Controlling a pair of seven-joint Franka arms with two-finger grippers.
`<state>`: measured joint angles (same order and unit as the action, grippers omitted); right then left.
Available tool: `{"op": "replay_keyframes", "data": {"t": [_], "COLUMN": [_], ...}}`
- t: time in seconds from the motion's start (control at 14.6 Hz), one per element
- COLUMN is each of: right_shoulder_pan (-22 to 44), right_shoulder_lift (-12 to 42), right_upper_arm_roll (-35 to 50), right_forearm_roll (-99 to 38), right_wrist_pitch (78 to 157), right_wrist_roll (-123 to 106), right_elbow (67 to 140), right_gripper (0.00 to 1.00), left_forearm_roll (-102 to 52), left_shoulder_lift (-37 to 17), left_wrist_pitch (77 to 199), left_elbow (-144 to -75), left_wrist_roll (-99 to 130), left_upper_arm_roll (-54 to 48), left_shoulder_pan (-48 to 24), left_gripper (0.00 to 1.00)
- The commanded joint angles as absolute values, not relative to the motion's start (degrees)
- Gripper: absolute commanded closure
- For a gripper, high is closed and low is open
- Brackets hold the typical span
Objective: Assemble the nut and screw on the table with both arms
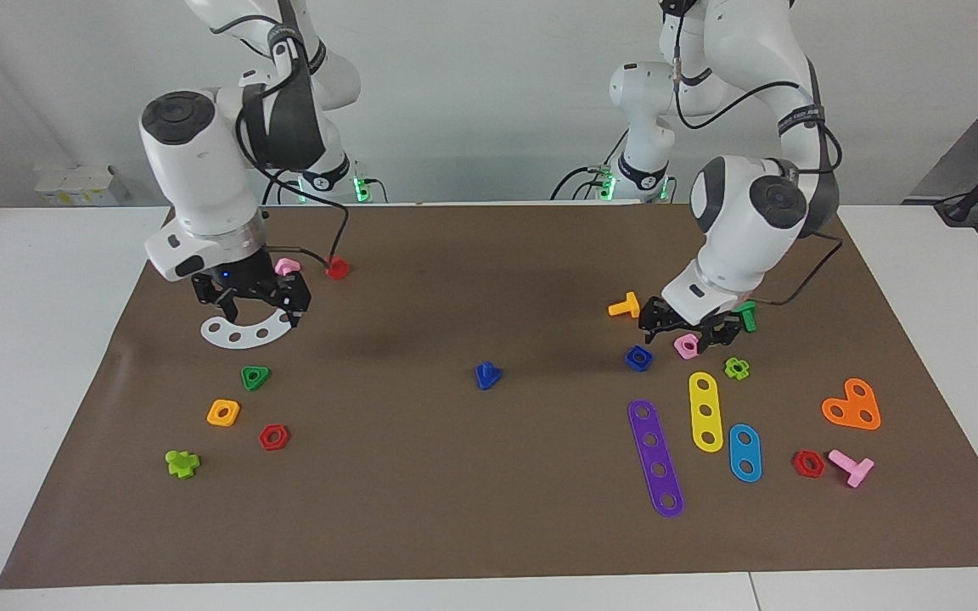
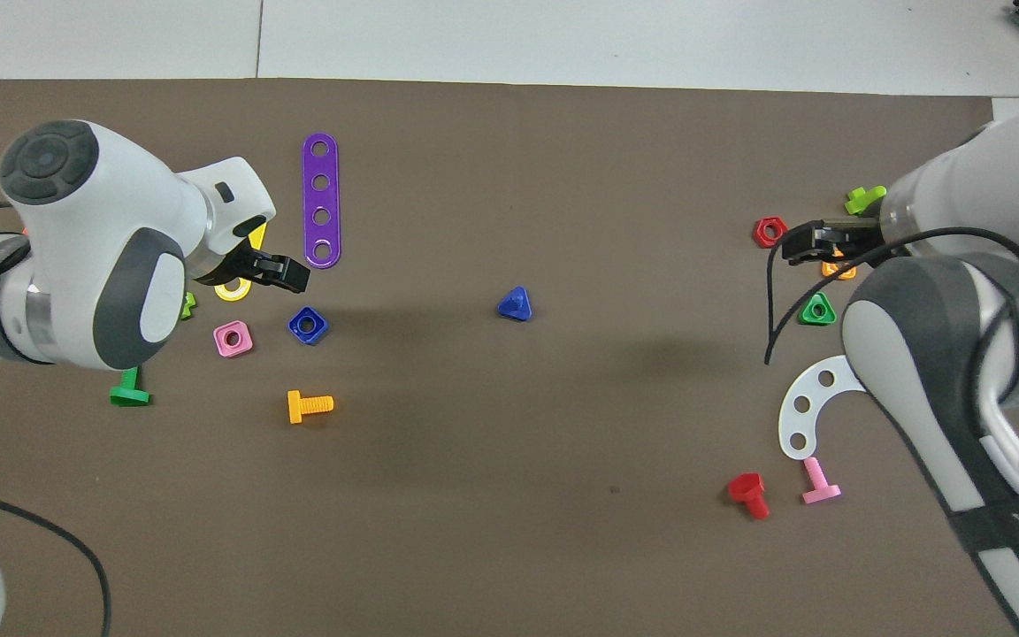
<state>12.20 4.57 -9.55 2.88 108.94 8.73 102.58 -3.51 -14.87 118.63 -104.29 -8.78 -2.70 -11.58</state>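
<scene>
The dark-blue nut lies flat on the brown mat toward the left arm's end of the table. The dark-blue screw lies alone near the mat's middle. My left gripper is open and empty, well above the mat, near the blue nut. My right gripper is open and empty, high over the mat near the orange square nut at the right arm's end.
Purple, yellow and blue strips and an orange bolt lie around the blue nut. A green triangular nut, an orange square nut and a red hex nut lie by the right gripper.
</scene>
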Motion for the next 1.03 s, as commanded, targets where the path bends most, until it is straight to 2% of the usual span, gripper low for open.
{"op": "replay_keyframes", "data": {"t": [0.0, 0.21, 0.34, 0.55, 0.82, 0.96], "right_shoulder_pan": [7.66, 3.53, 2.46, 2.46, 2.2, 3.16], "right_shoulder_lift": [-1.66, -3.86, -5.09, -4.75, -1.68, -0.97], "right_upper_arm_roll": [-8.79, -8.79, -8.96, -8.97, -8.88, -8.79], "right_forearm_roll": [1.67, 1.67, 1.67, 1.5, -0.96, -0.79], "right_wrist_pitch": [106.97, 104.77, 100.22, 93.44, 84.83, 85.16], "right_wrist_roll": [2.48, -3.41, -5.44, -5.01, -3.17, -1.68], "right_elbow": [108.54, 107.93, 106.27, 99.78, 89.5, 89.38], "right_gripper": [0.0, 0.0, 0.0, 0.0, 0.0, 0.0], "left_forearm_roll": [-4.57, -4.48, -4.39, -4.31, -4.04, -3.87], "left_shoulder_lift": [-15.12, -15.03, -15.03, -14.5, -14.59, -14.59], "left_wrist_pitch": [120.84, 125.93, 126.3, 126.39, 127.96, 129.46], "left_elbow": [-106.43, -111.52, -113.02, -114.96, -116.62, -117.68], "left_wrist_roll": [-18.95, -21.27, -24.94, -27.85, -31.46, -32.43], "left_upper_arm_roll": [-1.85, -1.76, -1.67, -1.67, -1.58, -1.58], "left_shoulder_pan": [-12.48, -14.94, -14.94, -15.03, -15.03, -15.03], "left_gripper": [0.08, 0.09, 0.12, 0.13, 0.11, 0.1]}}
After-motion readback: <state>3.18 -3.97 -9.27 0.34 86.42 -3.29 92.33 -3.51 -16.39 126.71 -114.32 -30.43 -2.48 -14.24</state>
